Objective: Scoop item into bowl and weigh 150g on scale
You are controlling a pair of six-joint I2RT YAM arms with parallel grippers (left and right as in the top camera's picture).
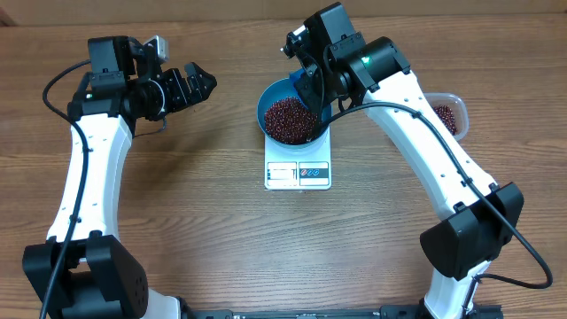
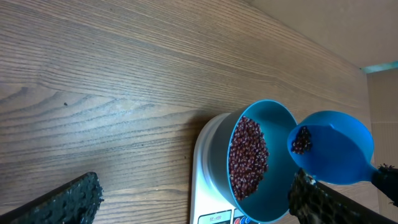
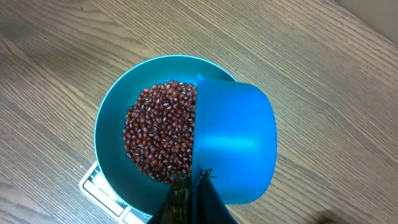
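A: Containers?
B: Bowl [image 3: 107, 134] on scale [image 1: 298, 173], bench centre: beans [image 1: 288, 120] heaped. Scoop [image 2: 333, 149], few beans, at its 2 o'clock, clamped by right claw [image 3: 189, 196]. Left claw [image 1: 199, 84] agape, empty.
A: Writing?
B: Scale's label unreadable.

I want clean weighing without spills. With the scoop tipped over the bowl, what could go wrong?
The small blue plastic scoop, held in the right pincer, hangs at the rim of the round blue bowl; a bump could disturb the white square scale. The few dark red-brown beans left in it might drop outside. The display is unreadable, so overshoot is possible.
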